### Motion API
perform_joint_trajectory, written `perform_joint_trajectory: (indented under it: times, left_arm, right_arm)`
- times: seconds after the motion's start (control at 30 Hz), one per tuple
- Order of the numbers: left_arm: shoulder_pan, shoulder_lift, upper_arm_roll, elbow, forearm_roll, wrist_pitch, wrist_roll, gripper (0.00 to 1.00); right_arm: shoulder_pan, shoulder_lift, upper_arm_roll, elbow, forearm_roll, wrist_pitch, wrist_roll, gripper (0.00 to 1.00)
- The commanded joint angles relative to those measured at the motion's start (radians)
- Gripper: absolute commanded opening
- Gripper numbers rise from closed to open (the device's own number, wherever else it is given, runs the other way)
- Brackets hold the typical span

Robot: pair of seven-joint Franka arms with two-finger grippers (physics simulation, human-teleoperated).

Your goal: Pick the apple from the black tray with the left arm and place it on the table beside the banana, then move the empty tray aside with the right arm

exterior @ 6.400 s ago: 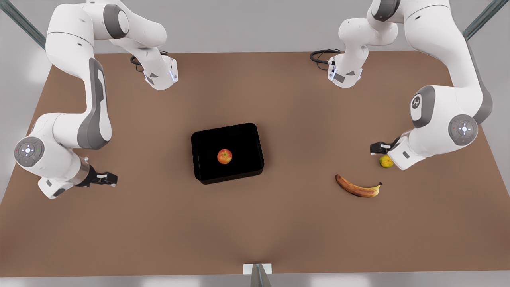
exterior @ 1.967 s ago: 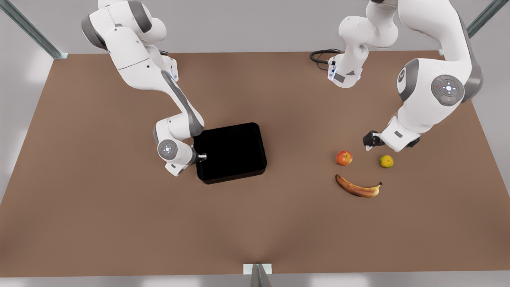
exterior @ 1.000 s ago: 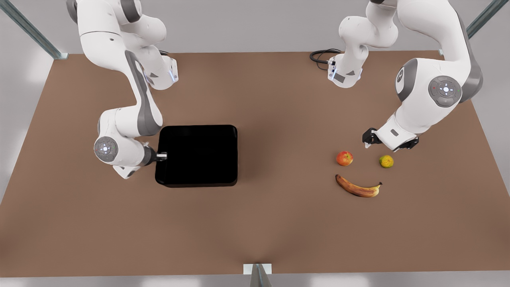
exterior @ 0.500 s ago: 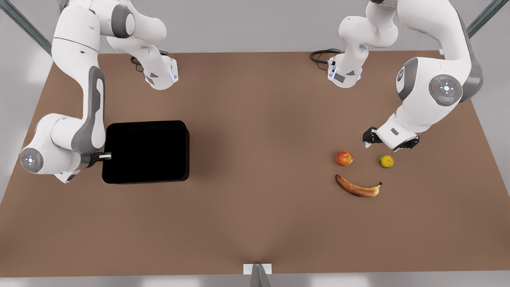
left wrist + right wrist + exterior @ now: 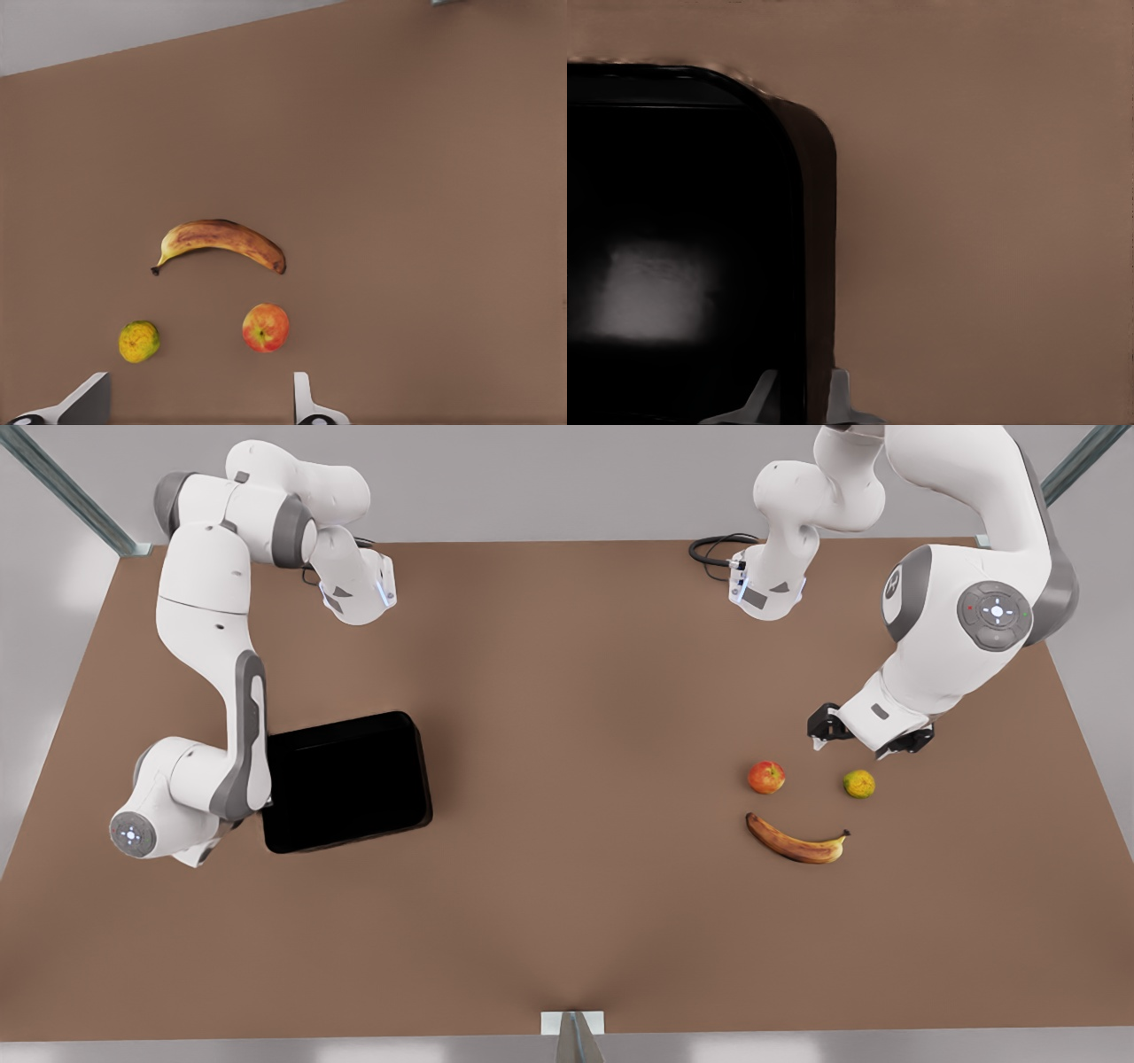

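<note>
I see the apple (image 5: 766, 777) down just beside the banana (image 5: 796, 843), left gripper (image 5: 822, 731) spread above, while my right gripper (image 5: 799, 400) pinches the empty tray's (image 5: 345, 781) wall, shifted aside.

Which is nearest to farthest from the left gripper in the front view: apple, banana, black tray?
From the left gripper, at the front view's right:
1. apple, just below it toward the front view's left.
2. banana, beyond the apple.
3. black tray, far across at the front view's left.
</note>
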Motion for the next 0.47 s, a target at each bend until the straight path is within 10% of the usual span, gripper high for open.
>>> perform_joint_trajectory:
  times: [0.0, 0.13, 0.23, 0.43]
  left_arm:
    - [0.0, -0.001, 0.0, 0.001, 0.001, 0.0, -0.008, 1.0]
    - [0.0, -0.001, 0.0, 0.001, 0.001, 0.0, -0.008, 1.0]
    - [0.0, -0.001, 0.0, 0.001, 0.001, 0.0, -0.008, 1.0]
    - [0.0, 0.008, -0.001, 0.03, 0.0, 0.002, -0.014, 1.0]
  right_arm:
    - [0.0, -0.002, -0.001, 0.014, 0.019, 0.017, -0.141, 0.97]
    - [0.0, -0.183, 0.015, 0.249, 0.035, -0.293, -0.113, 1.0]
    - [-0.238, -0.398, 0.519, 0.353, -0.224, -0.417, 0.046, 1.0]
    - [-0.245, -0.396, 0.53, 0.352, -0.248, -0.417, 0.083, 1.0]
